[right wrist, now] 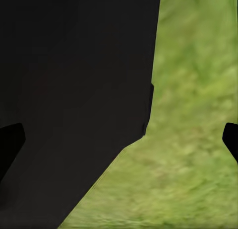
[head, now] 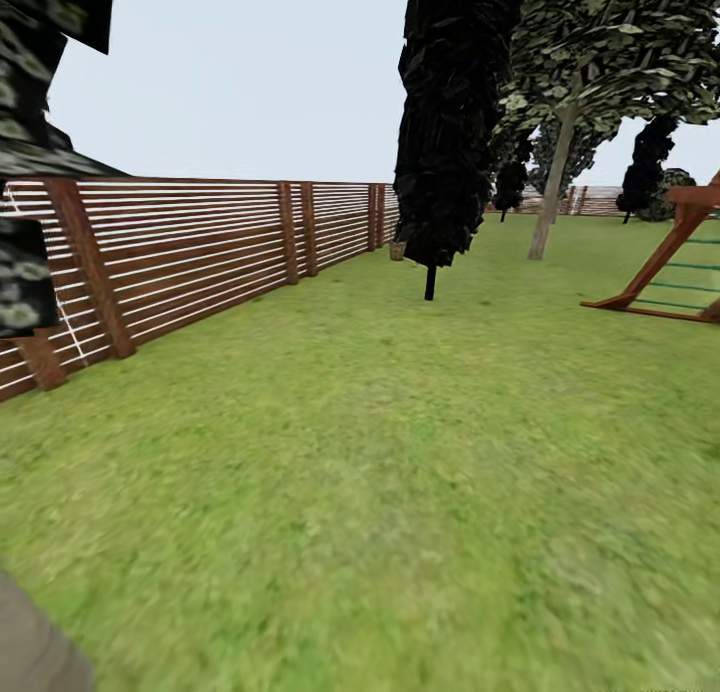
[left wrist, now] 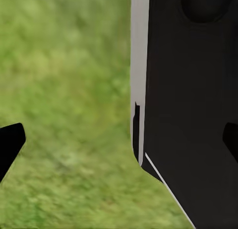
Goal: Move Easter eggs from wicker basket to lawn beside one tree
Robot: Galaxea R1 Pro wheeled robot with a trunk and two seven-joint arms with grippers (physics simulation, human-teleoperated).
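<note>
The lawn [head: 380,452] stretches ahead, wide and flat. A tree [head: 553,187] with a pale leaning trunk and a leafy green canopy stands at the far right. A small brown round thing that looks like the wicker basket [head: 397,250] sits far off by the fence, beside the dark cypress. The Easter eggs are out of view. My left gripper [left wrist: 120,142] is open, its black fingertips [left wrist: 10,145] far apart over grass. My right gripper [right wrist: 120,139] is open too, with nothing between its fingertips [right wrist: 231,138]. A dark panel of my own body shows behind each gripper.
A slatted wooden fence [head: 200,252] runs along the left side. A narrow near-black cypress [head: 450,122] stands mid-distance. A wooden climbing frame [head: 665,272] is at the right edge. Dark foliage [head: 30,122] hangs close at the upper left.
</note>
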